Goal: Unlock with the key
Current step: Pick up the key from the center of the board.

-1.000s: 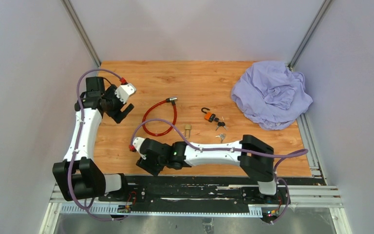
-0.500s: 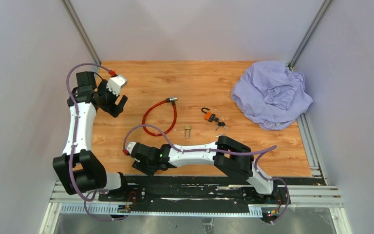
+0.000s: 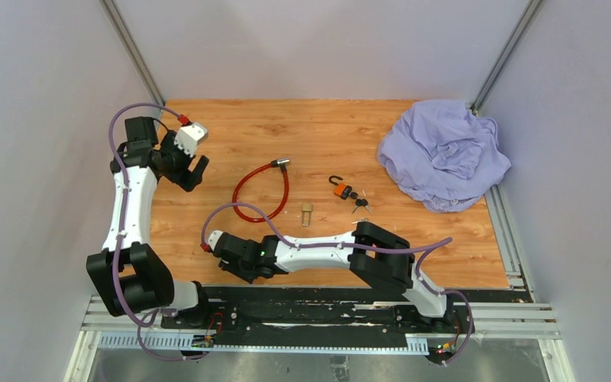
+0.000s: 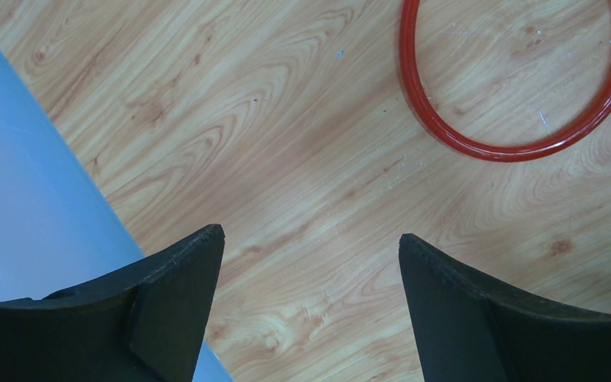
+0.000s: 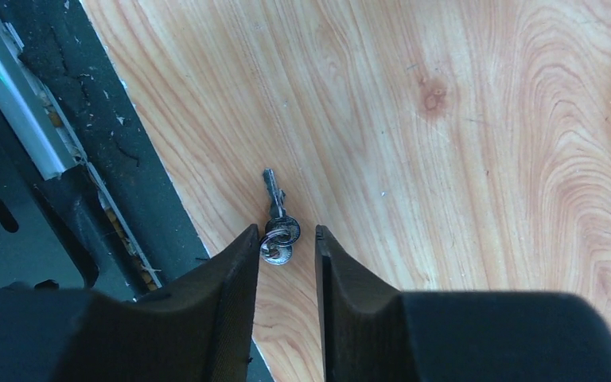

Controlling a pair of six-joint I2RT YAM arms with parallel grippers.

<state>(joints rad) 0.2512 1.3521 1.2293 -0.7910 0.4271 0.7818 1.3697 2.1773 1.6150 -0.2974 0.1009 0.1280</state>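
Observation:
A small bunch of keys (image 5: 277,239) lies on the wood right at the table's front edge. My right gripper (image 5: 287,229) is low over it, jaws a narrow gap apart, the key ring between the tips and against the left finger. In the top view the right gripper (image 3: 235,269) hides these keys. An orange padlock (image 3: 339,189) with its shackle raised lies mid-table with other keys (image 3: 358,201) beside it. A small brass padlock (image 3: 307,213) lies nearer. My left gripper (image 3: 193,170) is open and empty at the far left, over bare wood (image 4: 310,247).
A red cable lock (image 3: 262,191) loops between the two grippers; it also shows in the left wrist view (image 4: 517,151). A crumpled lilac cloth (image 3: 445,153) fills the back right corner. The black rail (image 5: 87,103) runs along the table's front edge. The grey wall (image 4: 24,215) is close to my left gripper.
Over the second my left gripper shifted slightly back and left towards the wall. My right arm came down at the front edge, its elbow shifting left; both have barely moved in the last half second.

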